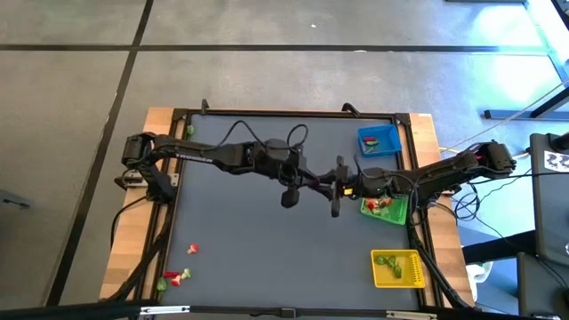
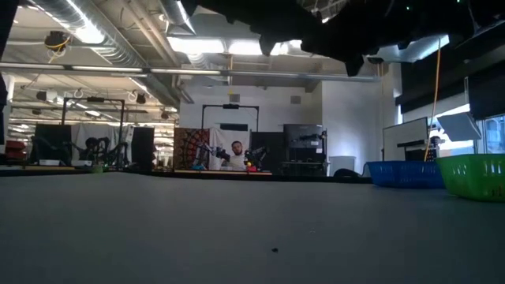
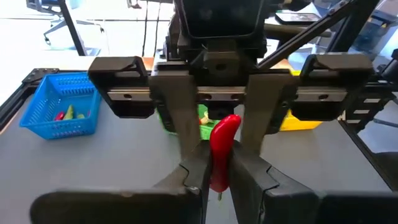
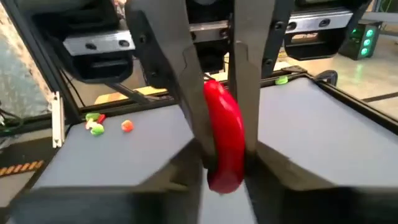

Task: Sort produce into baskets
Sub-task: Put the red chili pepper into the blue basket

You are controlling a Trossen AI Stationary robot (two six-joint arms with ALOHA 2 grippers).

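1. In the middle of the table, the left gripper (image 3: pixel 214 179) is clamped narrow on a red pepper (image 3: pixel 221 149) and holds it up off the surface.
2. Nose to nose with it, the right gripper (image 1: pixel 336 196) has its fingers set either side of the same pepper. There's a sliver of gap on both sides, so I'd call it not gripping yet. Looks like a handover to me.
3. Baskets are all down the right side of the high view. The blue basket (image 1: pixel 365 148) at upper right has a few green and red bits.
4. The green basket (image 1: pixel 403 214), right behind the right gripper, has red and pale pieces.
5. The yellow basket (image 1: pixel 377 279) at lower right holds only green stuff as far as I can see.
6. Still loose at lower left: an orange-red piece (image 1: pixel 191 249), a red and green cluster (image 1: pixel 174 277), and one green bit (image 1: pixel 188 131) at the upper left edge.
7. So I'd guess well past halfway, with the pepper plus that handful left.
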